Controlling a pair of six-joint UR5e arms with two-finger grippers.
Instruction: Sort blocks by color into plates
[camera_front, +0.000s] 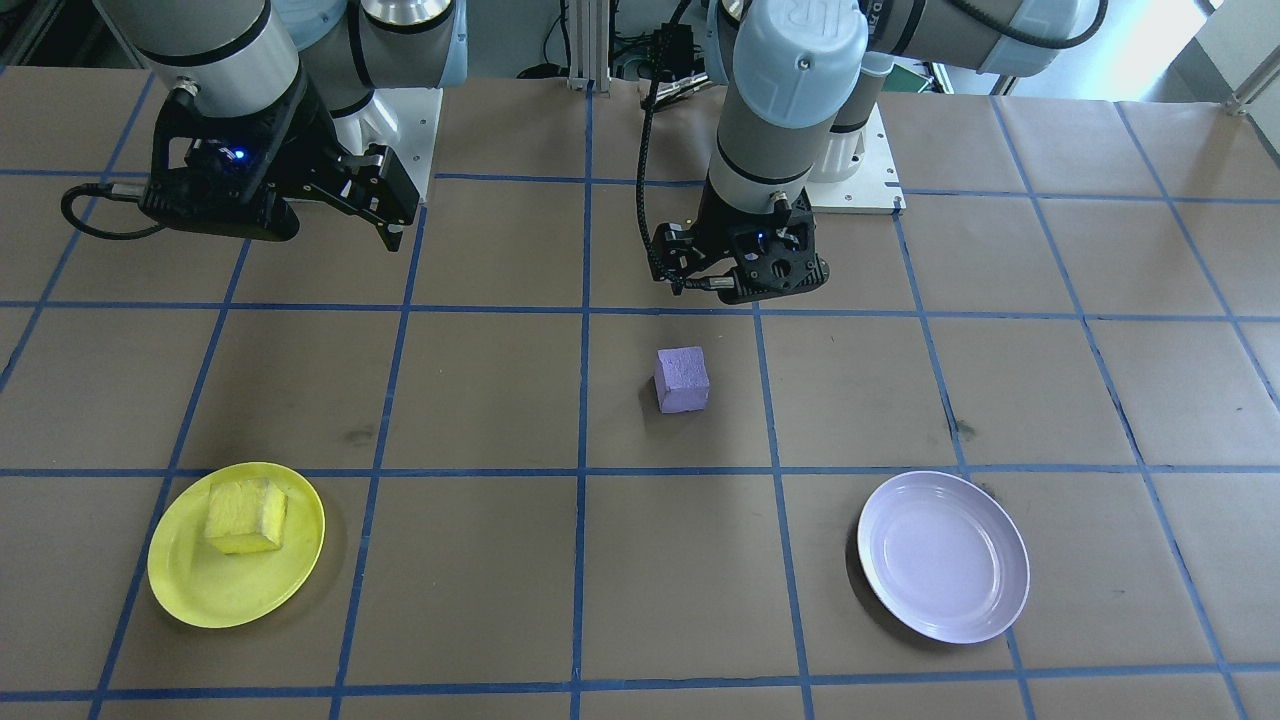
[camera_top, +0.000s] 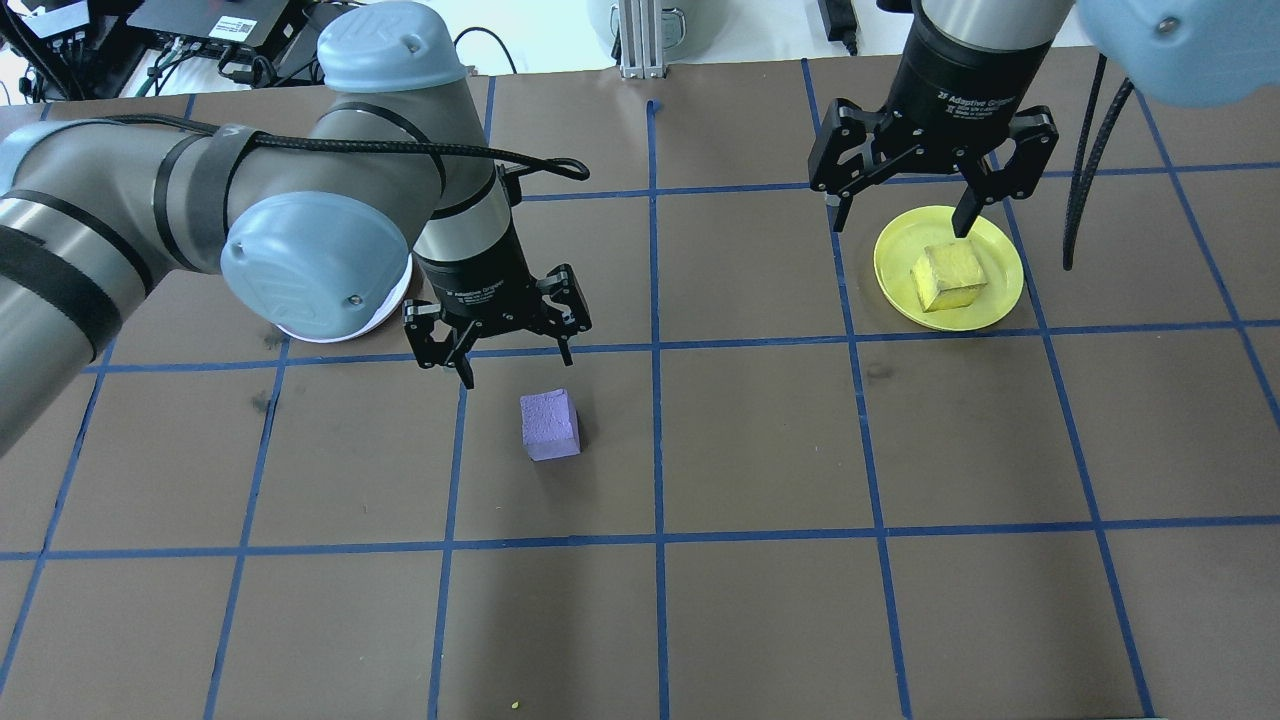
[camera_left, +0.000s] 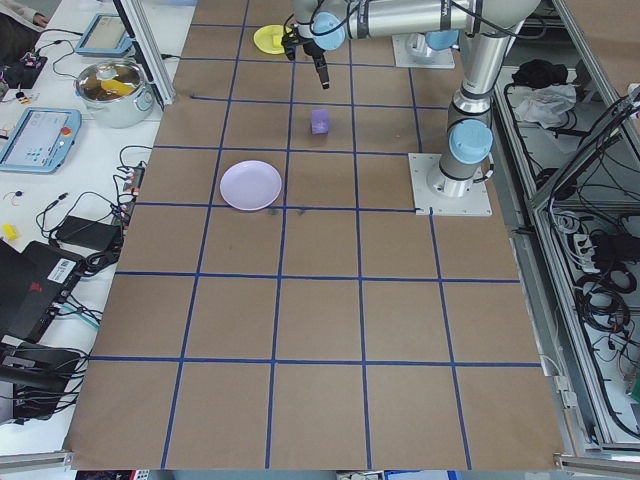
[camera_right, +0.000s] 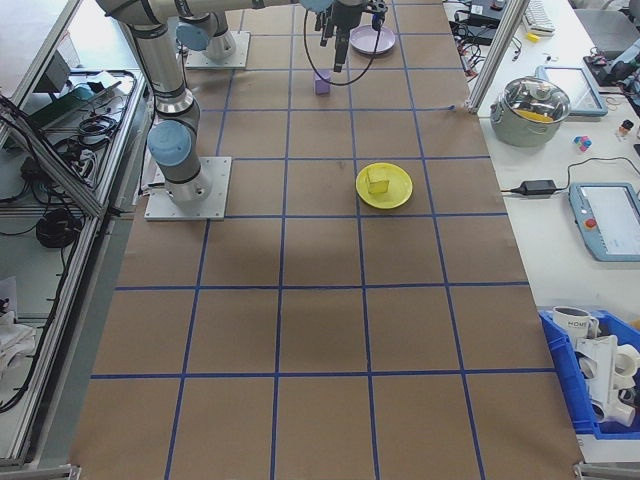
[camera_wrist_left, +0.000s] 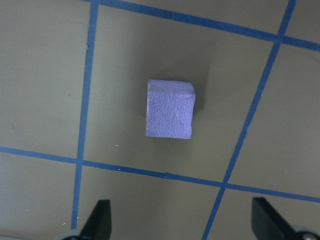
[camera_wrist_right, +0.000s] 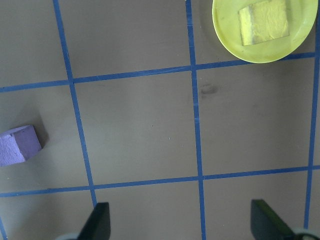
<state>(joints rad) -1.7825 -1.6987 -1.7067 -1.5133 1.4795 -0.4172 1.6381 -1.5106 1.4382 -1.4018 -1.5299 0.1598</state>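
Lavender plate (camera_left: 250, 185) on table, purple block (camera_left: 320, 121) beyond — apart.

Rough foam purple block (camera_front: 682, 379), glossy plastic lavender plate (camera_front: 943, 556), matt paper tbl cover (camera_front: 480, 560)

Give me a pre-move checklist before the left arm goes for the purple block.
1. Left gripper open and empty: ok; the left wrist view shows both fingertips spread wide with nothing between them.
2. Purple block free on the table, nothing touching it: ok.
3. Gripper lined up over the block: not ok; in the left wrist view the block sits ahead of the fingertips, not between them.
4. Lavender plate empty and ready: ok.
5. Yellow block already in the yellow plate: ok.
6. Right gripper out of the left arm's way: ok; it is open, empty and raised, well off to the side of the purple block.
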